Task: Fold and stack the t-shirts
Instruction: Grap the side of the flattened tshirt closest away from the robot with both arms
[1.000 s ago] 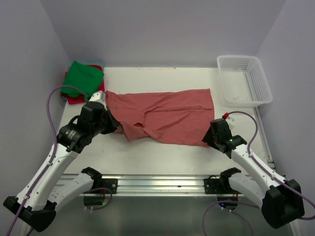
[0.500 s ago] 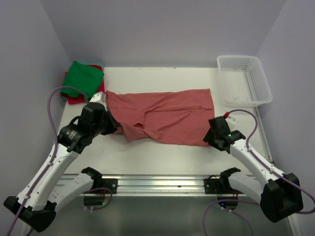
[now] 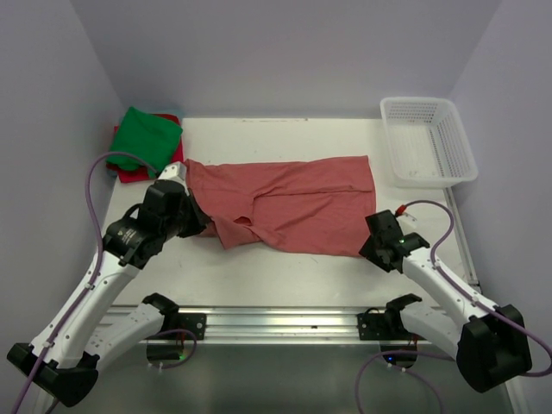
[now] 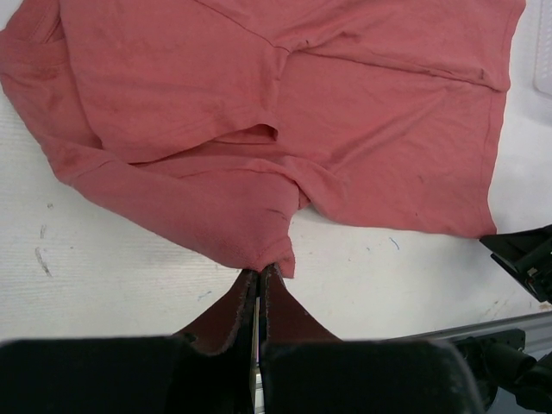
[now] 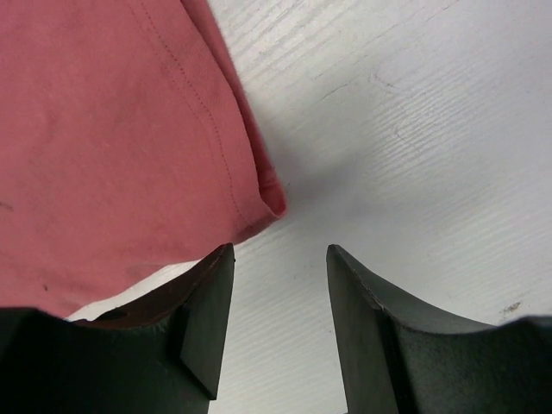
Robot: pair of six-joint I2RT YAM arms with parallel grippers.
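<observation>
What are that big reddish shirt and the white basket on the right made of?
The brick-red t-shirt looks like soft, matte knit cloth, probably cotton: it creases, lies limp, and has stitched hems. The basket looks like stiff white moulded plastic, judging by the even grid of holes in its walls and its crisp rim.

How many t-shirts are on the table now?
3: the brick-red shirt spread mid-table; the green shirt folded atop the red-pink shirt in the far-left corner. More may hide under that stack.

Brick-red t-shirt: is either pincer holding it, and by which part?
Left pincer, shut on the brick-red t-shirt, pinches a bunched fold at its near edge; right pincer is open, holding nothing.
</observation>
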